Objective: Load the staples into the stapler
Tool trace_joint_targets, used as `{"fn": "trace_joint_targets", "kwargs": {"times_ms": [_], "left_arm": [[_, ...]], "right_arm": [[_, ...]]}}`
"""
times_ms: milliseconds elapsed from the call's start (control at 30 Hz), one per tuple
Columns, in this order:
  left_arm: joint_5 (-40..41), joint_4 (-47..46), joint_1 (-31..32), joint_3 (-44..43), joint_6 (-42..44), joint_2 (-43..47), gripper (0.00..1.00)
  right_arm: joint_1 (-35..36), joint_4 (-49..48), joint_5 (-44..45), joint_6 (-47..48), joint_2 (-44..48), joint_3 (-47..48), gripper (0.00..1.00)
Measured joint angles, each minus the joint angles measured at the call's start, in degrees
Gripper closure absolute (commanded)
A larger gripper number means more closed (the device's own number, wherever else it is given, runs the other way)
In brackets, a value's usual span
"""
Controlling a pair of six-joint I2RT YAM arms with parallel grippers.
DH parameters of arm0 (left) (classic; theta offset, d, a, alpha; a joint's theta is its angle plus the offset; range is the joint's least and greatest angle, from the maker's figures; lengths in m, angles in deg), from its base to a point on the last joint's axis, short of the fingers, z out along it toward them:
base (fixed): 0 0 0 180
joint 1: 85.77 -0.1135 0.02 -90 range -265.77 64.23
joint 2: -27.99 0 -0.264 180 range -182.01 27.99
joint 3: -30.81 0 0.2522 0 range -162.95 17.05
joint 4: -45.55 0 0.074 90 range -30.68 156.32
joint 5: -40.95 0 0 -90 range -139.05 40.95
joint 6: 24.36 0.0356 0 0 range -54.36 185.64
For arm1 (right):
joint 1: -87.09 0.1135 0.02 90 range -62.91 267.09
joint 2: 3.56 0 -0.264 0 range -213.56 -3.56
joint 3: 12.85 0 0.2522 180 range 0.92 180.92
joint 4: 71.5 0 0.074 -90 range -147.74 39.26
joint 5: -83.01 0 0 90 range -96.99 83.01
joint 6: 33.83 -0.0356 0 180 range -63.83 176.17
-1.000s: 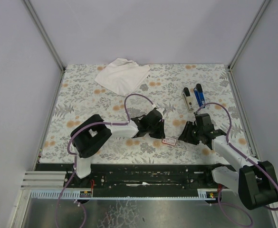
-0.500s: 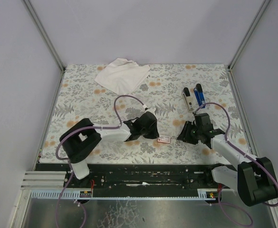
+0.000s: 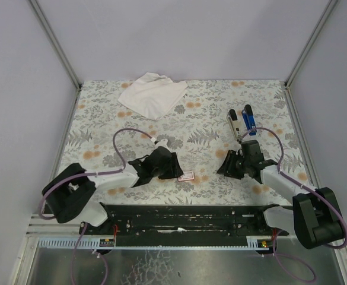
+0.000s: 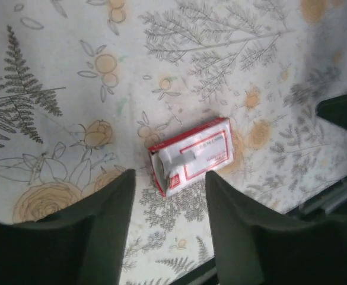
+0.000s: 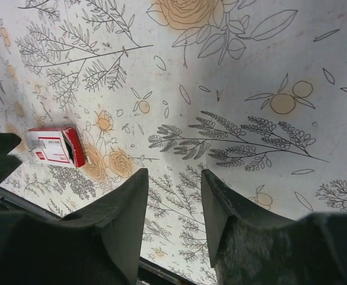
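Note:
The staples box (image 3: 185,176), small and flat with a red and white label, lies on the flowered tablecloth near the front edge. In the left wrist view the staples box (image 4: 191,155) sits just beyond my fingertips, its near end flap ajar. My left gripper (image 3: 177,172) (image 4: 169,181) is open and holds nothing. My right gripper (image 3: 223,166) (image 5: 174,178) is open over bare cloth, with the staples box (image 5: 57,145) well off to its left. A silver and black stapler (image 3: 234,123) and a blue stapler (image 3: 248,117) lie side by side at the back right.
A crumpled white cloth (image 3: 152,95) lies at the back centre. The black rail (image 3: 185,217) along the table's front edge runs a short way in front of the box. Grey walls enclose the table on three sides.
My left arm swung left along the front edge, carrying the staples box with it, then opened and let the box go on the cloth. My right gripper shifted slightly left.

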Motion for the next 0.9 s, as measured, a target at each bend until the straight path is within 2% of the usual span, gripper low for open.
{"fn": "trace_joint_targets", "kwargs": {"times_ms": [67, 100, 200, 367, 533, 633, 733, 900], "left_arm": [[0.02, 0.74, 0.0, 0.39, -0.09, 3.08, 0.15], [0.24, 0.9, 0.0, 0.39, -0.07, 4.63, 0.09], [0.87, 1.16, -0.48, -0.02, 1.14, 8.02, 0.06], [-3.41, 1.16, -3.89, -5.6, 6.51, 3.41, 0.13], [-9.46, -0.94, -4.46, -9.46, 12.37, -3.67, 0.29], [-12.46, -1.27, -4.42, -10.01, 15.04, -6.8, 0.4], [-13.66, -1.14, -4.42, -10.1, 16.72, -8.94, 0.46], [-12.48, -0.13, -4.42, -10.01, 17.29, -9.31, 0.48]], "right_arm": [[0.0, -0.52, -0.39, 0.0, 0.0, 0.0, 0.44], [0.02, -0.72, -0.74, 0.0, 0.0, 0.0, 0.42], [0.07, -1.66, -1.62, -0.15, 0.0, 0.0, 0.39], [0.11, -2.78, -2.1, -0.63, -0.13, 0.0, 0.42], [0.31, -6.58, -5.42, -1.79, -2.29, -0.02, 0.55], [1.18, -9.86, -7.54, -3.23, -5.18, -0.13, 0.58], [2.73, -12.35, -8.79, -4.44, -7.65, -0.13, 0.62], [5.29, -15.72, -9.84, -6.05, -12.0, 0.74, 0.64]]}}
